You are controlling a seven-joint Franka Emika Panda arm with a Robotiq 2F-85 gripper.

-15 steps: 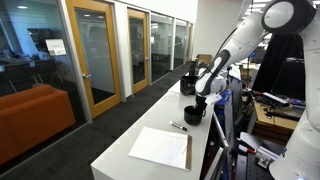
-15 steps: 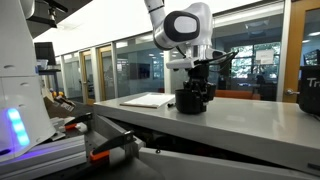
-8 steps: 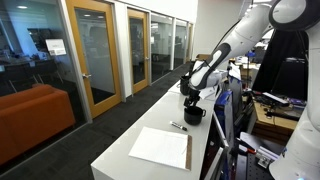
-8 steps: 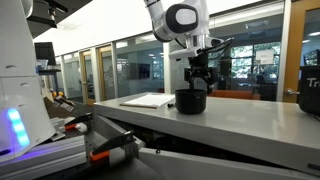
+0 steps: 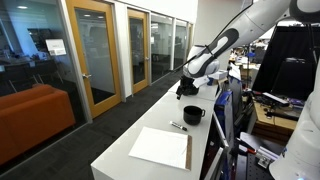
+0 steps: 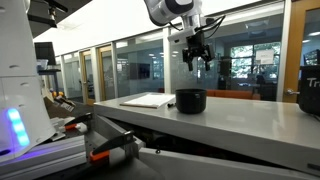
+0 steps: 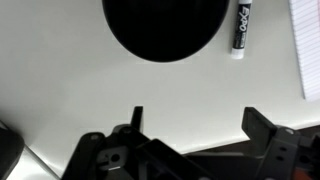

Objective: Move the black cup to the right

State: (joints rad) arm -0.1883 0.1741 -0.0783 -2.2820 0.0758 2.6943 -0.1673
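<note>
The black cup (image 5: 193,114) stands on the white counter (image 5: 150,120), short and wide; it also shows in an exterior view (image 6: 191,100) and from above at the top of the wrist view (image 7: 163,25). My gripper (image 5: 186,91) hangs in the air above and to one side of the cup, well clear of it, also seen in an exterior view (image 6: 196,62). Its fingers (image 7: 195,118) are spread apart with nothing between them.
A small white marker (image 7: 240,28) lies beside the cup, also in an exterior view (image 5: 178,126). A white paper sheet (image 5: 161,146) lies nearer the counter's front end. Another black container (image 5: 188,75) stands at the far end. The counter edge drops off on both sides.
The gripper has let go of the black cup and risen up and sideways away from it. The cup stays on the counter.
</note>
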